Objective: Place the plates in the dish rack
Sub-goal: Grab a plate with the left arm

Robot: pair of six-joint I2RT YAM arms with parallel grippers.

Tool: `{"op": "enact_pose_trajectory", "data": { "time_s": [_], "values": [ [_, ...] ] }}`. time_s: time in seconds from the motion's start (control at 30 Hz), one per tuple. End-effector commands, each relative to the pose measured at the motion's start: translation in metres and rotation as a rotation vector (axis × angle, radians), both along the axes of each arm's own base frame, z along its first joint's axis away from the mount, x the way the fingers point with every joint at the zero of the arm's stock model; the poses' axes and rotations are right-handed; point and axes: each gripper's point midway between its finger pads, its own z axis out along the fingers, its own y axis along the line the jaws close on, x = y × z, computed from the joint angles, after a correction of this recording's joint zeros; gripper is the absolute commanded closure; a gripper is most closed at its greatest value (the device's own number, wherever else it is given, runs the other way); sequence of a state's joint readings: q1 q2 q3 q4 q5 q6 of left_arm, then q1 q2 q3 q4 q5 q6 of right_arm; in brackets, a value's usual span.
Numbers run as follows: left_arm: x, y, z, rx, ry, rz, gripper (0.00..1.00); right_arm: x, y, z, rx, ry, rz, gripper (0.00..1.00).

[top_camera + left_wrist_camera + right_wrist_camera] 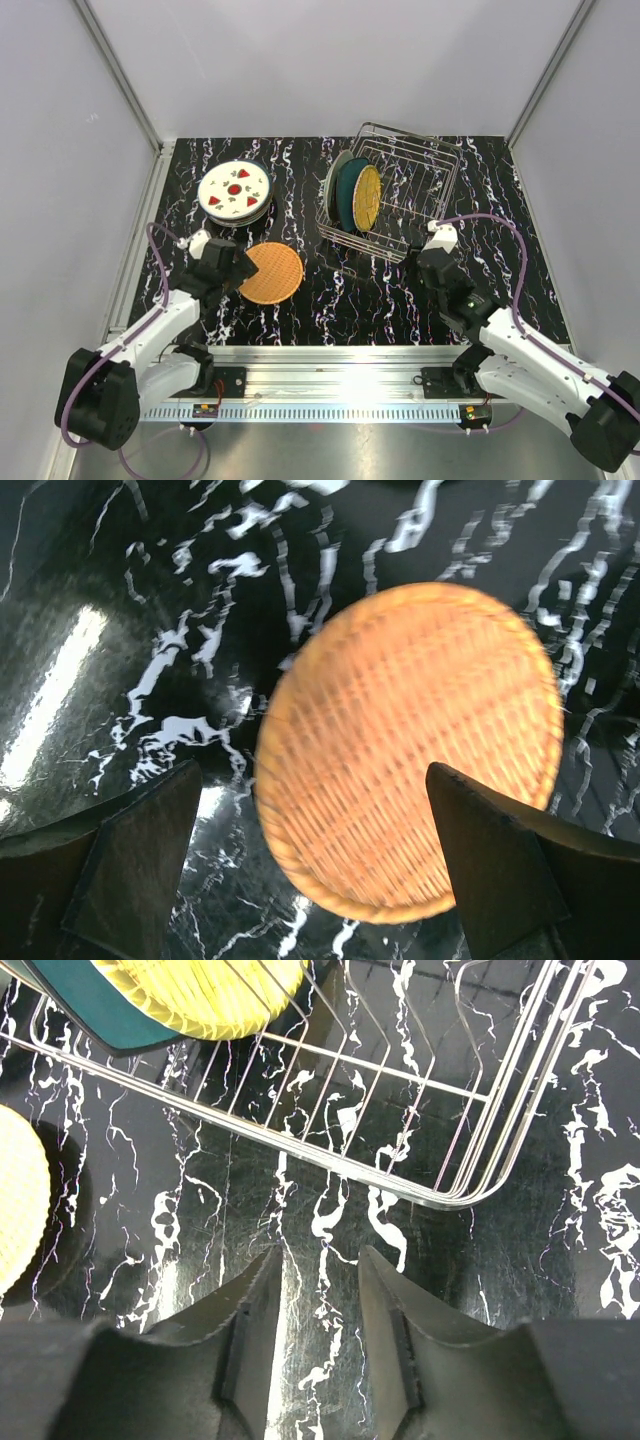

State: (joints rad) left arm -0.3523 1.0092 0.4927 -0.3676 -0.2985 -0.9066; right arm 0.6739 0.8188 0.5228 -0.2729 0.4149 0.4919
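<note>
An orange-tan woven plate (271, 272) lies flat on the black marbled table. My left gripper (238, 268) stands wide open at its left rim, holding nothing. In the left wrist view the plate (410, 750) fills the space just beyond the dark fingers (140, 850). The wire dish rack (425, 160) stands at the back right. A pale plate (333, 180), a dark teal plate (348, 195) and a yellow-orange woven plate (367, 196) stand upright in its left end. My right gripper (432, 248) hovers by the rack's near right corner (440, 1195), jaws apart and empty (318, 1255).
A stack of plates topped by a white plate with red strawberries (234, 190) sits at the back left. Grey walls and metal frame rails enclose the table on three sides. The right half of the rack holds only bare wire slots (330, 1070).
</note>
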Motion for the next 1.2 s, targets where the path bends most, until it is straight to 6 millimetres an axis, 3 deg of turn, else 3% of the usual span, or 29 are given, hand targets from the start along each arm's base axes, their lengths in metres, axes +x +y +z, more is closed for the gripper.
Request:
{"op": "enact_pose_trajectory", "data": {
  "time_s": [0.0,0.27,0.53,0.7,0.9,1.0,1.17],
  "values": [
    [0.012,-0.017,-0.005,-0.14,-0.03,-0.012,0.03,0.008,0.005,0.014,0.021,-0.043,0.012,0.55],
    [0.008,-0.015,-0.026,-0.193,-0.022,0.0,0.07,0.008,0.005,0.012,0.017,-0.039,0.014,0.53],
    [0.002,-0.018,-0.044,-0.27,0.008,0.012,0.21,0.009,0.005,0.011,0.011,-0.036,0.012,0.52],
    [-0.001,-0.021,-0.051,-0.316,0.011,0.047,0.44,0.011,0.005,0.009,0.0,-0.032,0.01,0.51],
    [0.004,-0.021,-0.044,-0.3,-0.009,0.023,0.73,0.011,0.005,0.01,0.0,-0.032,0.01,0.51],
    [0.007,-0.022,-0.035,-0.296,-0.033,0.006,0.85,0.01,0.005,0.009,-0.002,-0.03,0.01,0.51],
    [0.014,-0.014,-0.01,-0.244,-0.1,-0.008,0.96,0.01,0.004,0.01,-0.005,-0.033,0.008,0.51]
  ]
}}
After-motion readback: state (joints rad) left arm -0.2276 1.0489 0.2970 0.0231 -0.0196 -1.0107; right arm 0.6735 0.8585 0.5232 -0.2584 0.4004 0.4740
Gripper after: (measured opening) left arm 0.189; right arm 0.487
